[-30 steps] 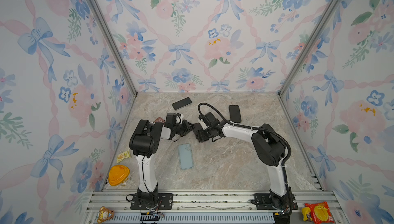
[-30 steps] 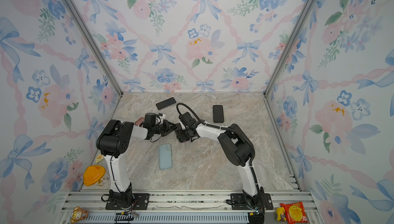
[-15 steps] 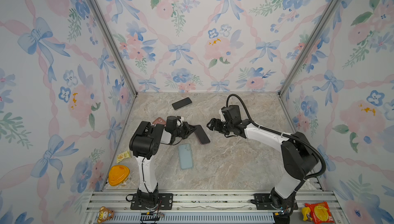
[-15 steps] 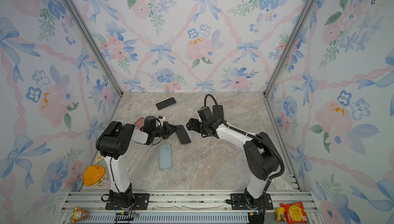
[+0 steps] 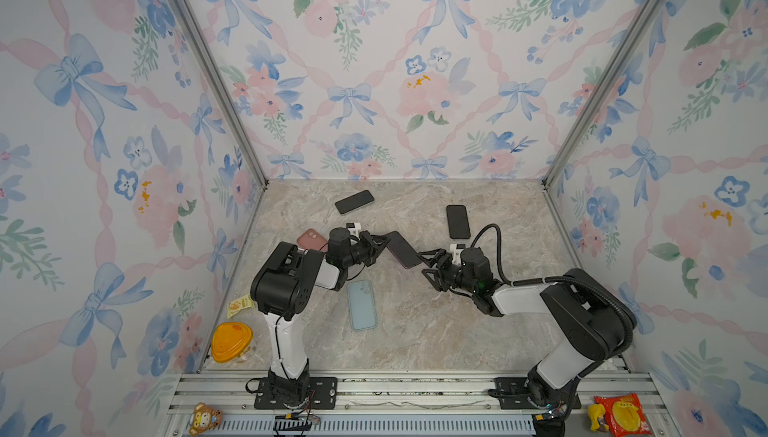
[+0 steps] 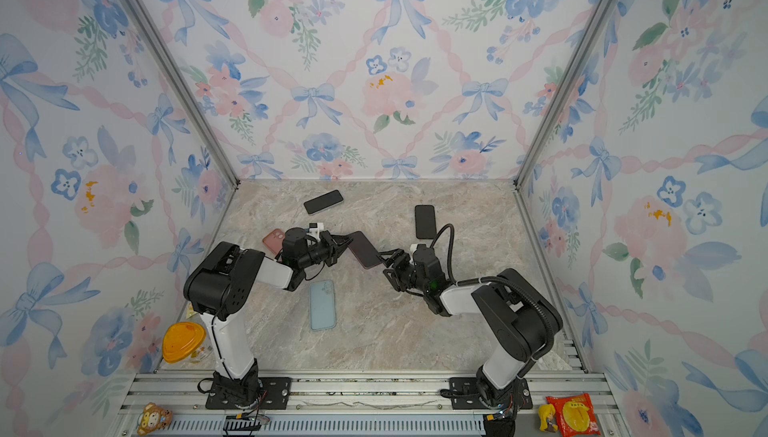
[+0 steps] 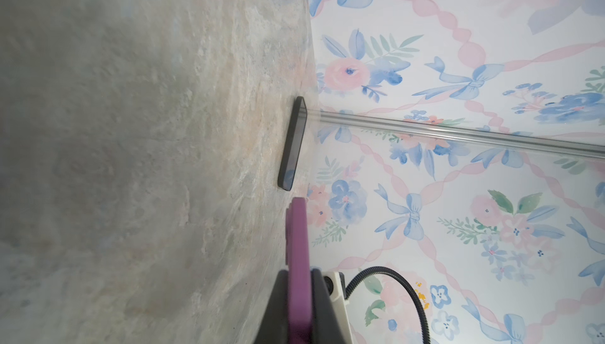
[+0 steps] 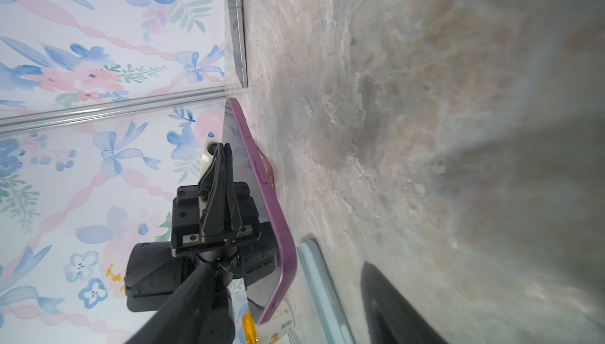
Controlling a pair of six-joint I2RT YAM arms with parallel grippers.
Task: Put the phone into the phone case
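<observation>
The purple phone case (image 5: 400, 249) hangs tilted just above the marble floor, with my left gripper (image 5: 384, 242) shut on one end of it. The left wrist view shows its edge (image 7: 298, 244) pinched between the fingers (image 7: 319, 296). A glossy dark face (image 8: 240, 149) fills its rim, but I cannot tell whether that is the phone. My right gripper (image 5: 428, 265) stands open and empty just off the case's other end (image 8: 281, 260). In both top views the two grippers face each other (image 6: 347, 242) (image 6: 387, 264).
A light blue case or phone (image 5: 362, 305) lies flat below the left gripper. A pink case (image 5: 311, 239) sits behind the left arm. Two dark phones (image 5: 354, 201) (image 5: 458, 221) lie near the back. An orange-lidded jar (image 5: 231, 341) stands at the front left.
My right gripper has let go of the purple case, swung off to the right and come back to just off its free end. The left gripper has shut tighter on it.
</observation>
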